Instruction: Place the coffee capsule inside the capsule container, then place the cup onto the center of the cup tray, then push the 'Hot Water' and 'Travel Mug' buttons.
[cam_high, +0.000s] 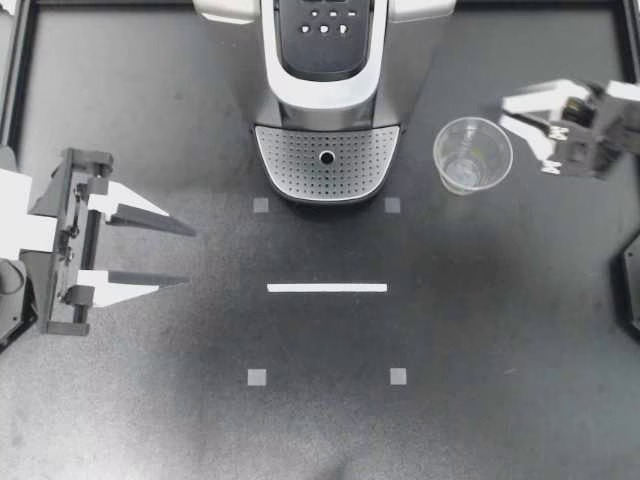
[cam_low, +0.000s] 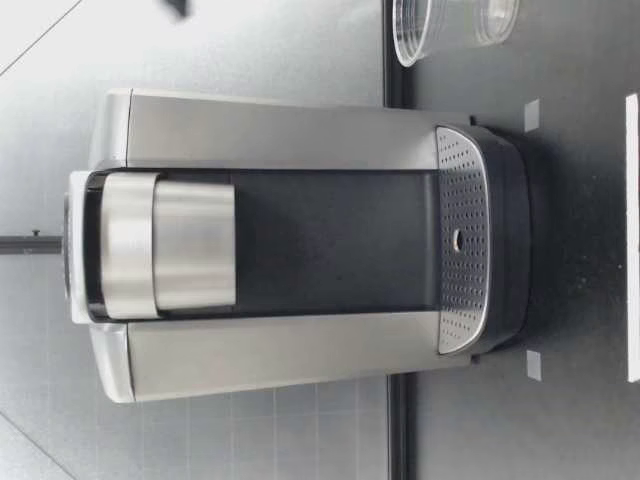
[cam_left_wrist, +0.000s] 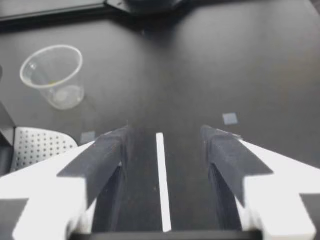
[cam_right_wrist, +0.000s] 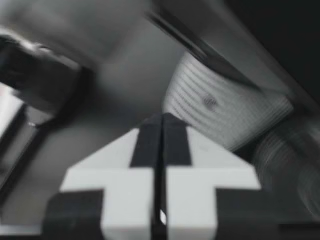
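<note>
Our left gripper (cam_high: 190, 256) hovers well off to one side of the coffee machine (cam_high: 325, 60), its fingers spread wide with nothing between them (only the white tape strip (cam_high: 327, 288) shows past them on the table). Our right gripper (cam_high: 508, 115) is on the machine's other side, fingers pressed together, holding nothing. The clear cup (cam_high: 472, 155) stands upright on the table just beside the machine's perforated cup tray (cam_high: 300, 160), between it and our right gripper, not on the tray.

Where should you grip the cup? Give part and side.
The cup: probably across its wall under the rim, from the side facing my right gripper. It stands upright, clear of the machine, and that gripper, shut now, must open first.
</note>
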